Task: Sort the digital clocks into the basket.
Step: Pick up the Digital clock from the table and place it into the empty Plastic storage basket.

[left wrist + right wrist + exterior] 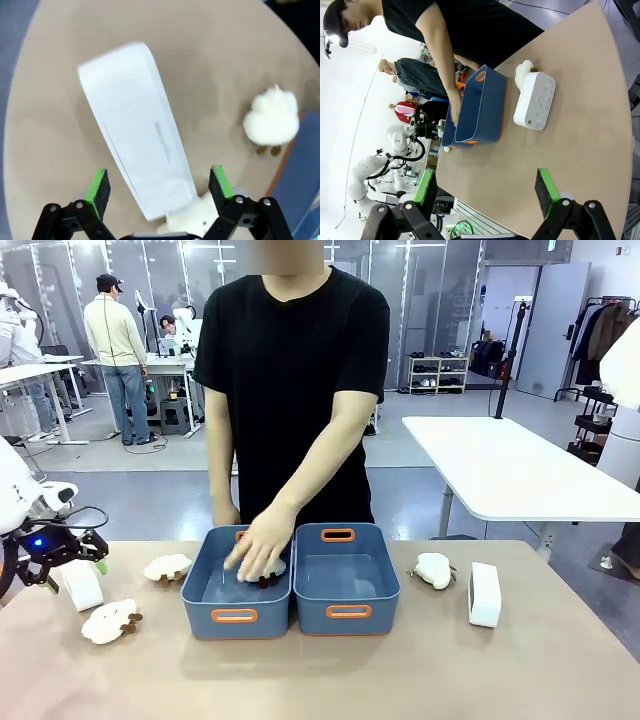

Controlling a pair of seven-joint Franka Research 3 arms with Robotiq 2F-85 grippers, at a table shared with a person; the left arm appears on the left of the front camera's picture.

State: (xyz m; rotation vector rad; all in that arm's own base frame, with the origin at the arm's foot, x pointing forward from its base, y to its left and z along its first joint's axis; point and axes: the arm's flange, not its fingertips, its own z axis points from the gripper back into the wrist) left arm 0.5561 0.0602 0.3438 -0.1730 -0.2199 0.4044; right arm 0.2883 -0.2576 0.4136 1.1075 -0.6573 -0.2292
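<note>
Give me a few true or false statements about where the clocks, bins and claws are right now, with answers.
1. The left claw is open over a clock. True.
2. The right clock lies in a bin. False: it stands on the table, right of both bins.
3. The person's hand is inside the left bin. True.
4. The right claw grips a clock. False: it is open, holding nothing.

The person's hand (262, 552) reaches down into the left basket (236, 617), blocking its opening. Just right of that basket, the second basket (348, 611) stands open. Left of it, one plush toy (167, 567), a second plush toy (110, 621) and a digital clock (82, 585) crowd the table (320, 680); its near side is bare.
</note>
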